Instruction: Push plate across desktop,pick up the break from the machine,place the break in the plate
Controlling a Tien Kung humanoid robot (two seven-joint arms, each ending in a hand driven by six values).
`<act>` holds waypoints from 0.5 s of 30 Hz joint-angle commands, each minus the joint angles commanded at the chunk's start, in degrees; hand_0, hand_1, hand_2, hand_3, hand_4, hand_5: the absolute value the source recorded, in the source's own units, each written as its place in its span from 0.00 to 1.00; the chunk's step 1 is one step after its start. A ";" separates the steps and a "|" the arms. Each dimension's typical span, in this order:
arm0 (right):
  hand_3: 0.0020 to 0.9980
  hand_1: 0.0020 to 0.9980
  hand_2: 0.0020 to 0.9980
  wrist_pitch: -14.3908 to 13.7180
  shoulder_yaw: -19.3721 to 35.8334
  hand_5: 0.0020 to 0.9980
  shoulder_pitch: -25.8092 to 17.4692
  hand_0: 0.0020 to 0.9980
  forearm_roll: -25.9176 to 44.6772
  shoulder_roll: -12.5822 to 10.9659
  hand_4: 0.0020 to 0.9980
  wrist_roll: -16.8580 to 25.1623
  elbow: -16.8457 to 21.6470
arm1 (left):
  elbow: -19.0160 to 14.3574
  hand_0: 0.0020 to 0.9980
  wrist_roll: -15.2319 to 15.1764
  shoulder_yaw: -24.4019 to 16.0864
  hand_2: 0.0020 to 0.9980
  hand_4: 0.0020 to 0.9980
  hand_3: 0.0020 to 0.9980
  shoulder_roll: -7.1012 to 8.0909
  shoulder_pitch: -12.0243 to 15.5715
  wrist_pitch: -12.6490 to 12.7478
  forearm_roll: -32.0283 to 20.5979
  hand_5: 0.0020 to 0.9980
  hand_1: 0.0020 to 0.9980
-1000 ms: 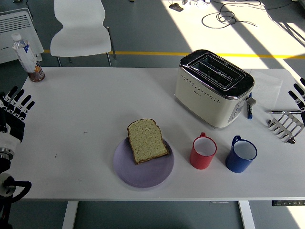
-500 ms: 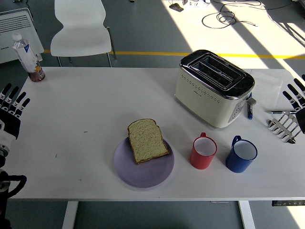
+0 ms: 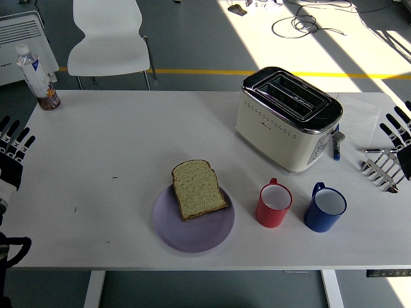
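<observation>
Sunlight is falling across the grey floor beyond the white tabletop (image 3: 115, 135), where a white chair (image 3: 109, 38) is standing at the far edge. Near the middle of the near edge, a round lilac plate (image 3: 192, 234) is already carrying the slice of brown-crusted bread (image 3: 198, 189), which is overhanging the plate's far rim slightly. The cream and chrome toaster (image 3: 287, 119) is sitting toward the far right corner, its slots looking empty. A red mug (image 3: 274, 205) and a blue mug (image 3: 325, 208) are standing between toaster and near edge.

Judging from this, the placing step is looking finished; what remains seems to be clearing the arms away, calling for nothing delicate.

The left hand (image 3: 11, 157) is hovering at the left edge, fingers spread and holding nothing; compared with a second ago it is sitting further out toward that edge. The right hand (image 3: 399, 138), fingers likewise splayed and empty, is showing slightly more at the right edge, above a metal toast rack (image 3: 384, 170).
</observation>
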 joint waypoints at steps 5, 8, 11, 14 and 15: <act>0.76 0.77 0.78 -0.02 -0.11 0.70 0.08 0.79 -0.05 -0.03 0.54 -0.27 -0.20 | 0.13 0.81 0.70 -0.31 0.89 0.52 0.86 0.24 -0.59 -0.89 0.06 1.00 0.83; 0.76 0.77 0.77 0.35 -0.35 0.69 -0.03 0.79 -0.22 -0.15 0.54 -0.73 -0.41 | 0.45 0.81 1.38 -0.90 0.89 0.52 0.86 0.37 -0.73 -1.78 -0.21 1.00 0.83; 0.76 0.77 0.77 0.49 -0.23 0.69 -0.09 0.79 -0.25 -0.20 0.54 -0.74 -0.48 | 0.58 0.81 2.29 -1.06 0.89 0.52 0.86 0.42 -0.59 -2.39 -0.35 1.00 0.83; 0.76 0.77 0.77 0.77 -0.05 0.69 -0.08 0.79 -0.45 -0.37 0.54 -0.64 -0.43 | 0.51 0.81 3.58 -0.68 0.89 0.52 0.86 0.71 -0.32 -3.32 -0.80 1.00 0.83; 0.76 0.77 0.77 0.78 -0.03 0.69 -0.08 0.79 -0.50 -0.39 0.54 -0.62 -0.45 | 0.51 0.81 3.72 -0.61 0.89 0.52 0.86 0.76 -0.32 -3.41 -0.79 1.00 0.83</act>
